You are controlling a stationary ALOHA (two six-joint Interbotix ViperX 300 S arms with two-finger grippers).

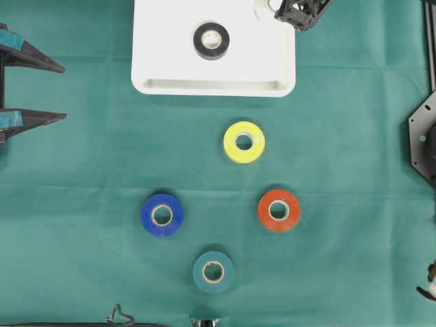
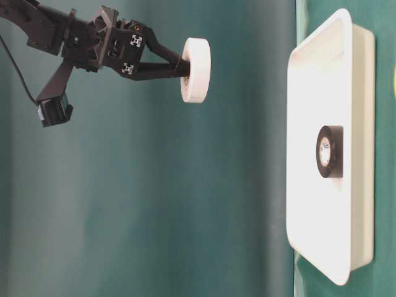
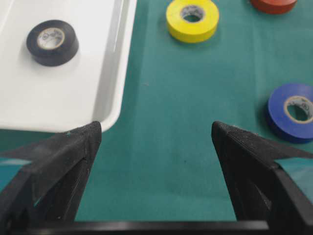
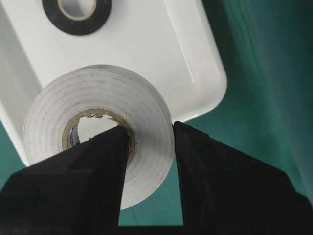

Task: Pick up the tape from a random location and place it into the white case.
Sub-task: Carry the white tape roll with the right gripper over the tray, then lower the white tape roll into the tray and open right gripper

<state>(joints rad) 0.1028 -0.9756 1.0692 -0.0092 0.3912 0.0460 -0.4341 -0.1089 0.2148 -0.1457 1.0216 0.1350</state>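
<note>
- Above the white case [image 2: 322,80], well clear of its floor: right gripper [image 2: 180,65] clamped on a white tape roll [image 2: 197,69], one finger through the core, the other on the outer wall.
- Seen from the right wrist view: held roll [image 4: 100,129] hung over the case's corner region [image 4: 195,58], partly past the rim.
- Inside the case already: one black roll [image 1: 211,41], flat on the floor, near the middle.
- Outside the case, on the green cloth [image 1: 340,272]: yellow roll [image 1: 244,142] nearest the case rim, then orange roll [image 1: 278,210], blue roll [image 1: 162,214], and teal roll [image 1: 213,272] farthest away.
- Left gripper [image 3: 156,134] parked beside the case's rim, jaws wide apart, nothing between them.
- Judged progress: pick done, carry mostly done; still needed a descent over the case interior and a release.
- Risk, as a guess: release from that height or that close to the rim could have bounced the roll out.
</note>
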